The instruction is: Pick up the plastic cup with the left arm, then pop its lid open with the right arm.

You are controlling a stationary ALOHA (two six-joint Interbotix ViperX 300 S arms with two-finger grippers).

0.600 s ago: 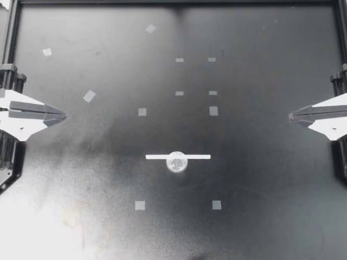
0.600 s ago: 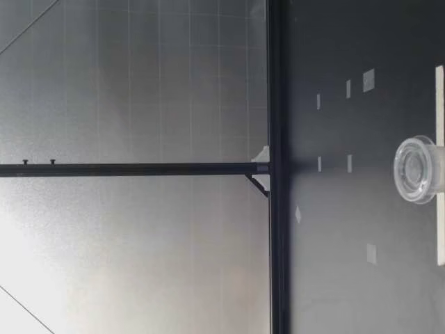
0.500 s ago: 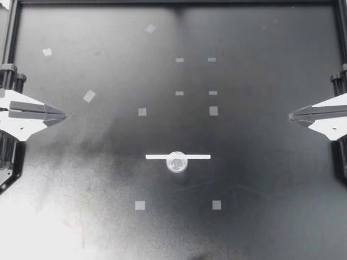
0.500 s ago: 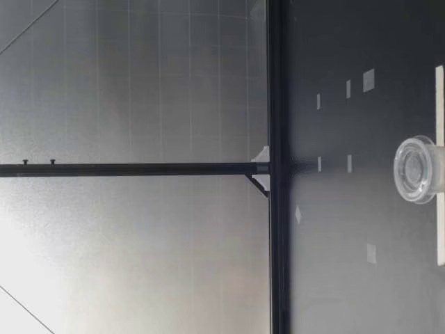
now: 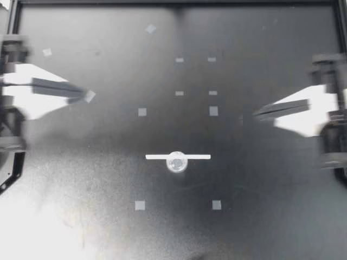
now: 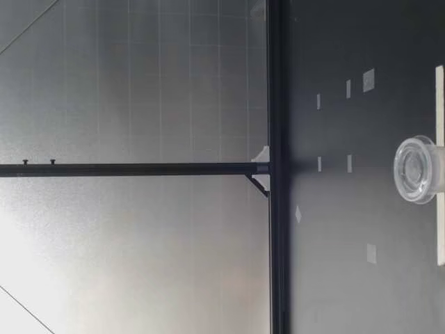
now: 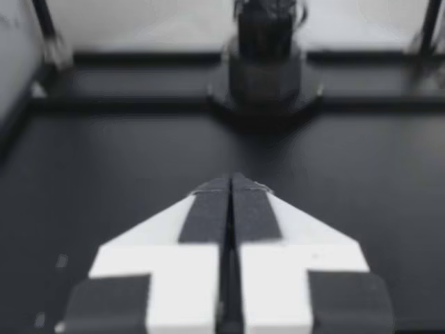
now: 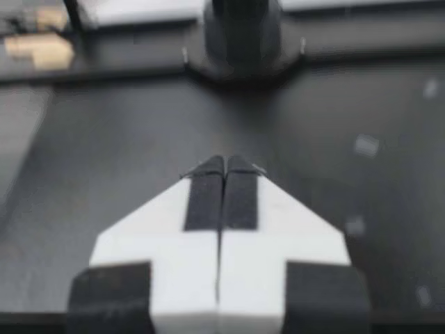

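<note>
A small clear round cup sits near the table's middle, touching a white strip of tape. The low view shows the cup lying close to that camera, with no arm in sight. My left gripper is shut and empty at the table's left side, its tip over a small tape square. My right gripper is shut and empty at the right side, well away from the cup. Each wrist view shows its own gripper, left and right, with fingers pressed together above bare black table.
Several small grey tape squares are scattered over the black tabletop. A black frame rail runs along the far edge. In each wrist view, the opposite arm's base stands at the table's far side.
Both arms have swung inward toward the table's middle and are blurred by motion; the left tip also shifted toward the far edge. The cup and tape have not moved.
</note>
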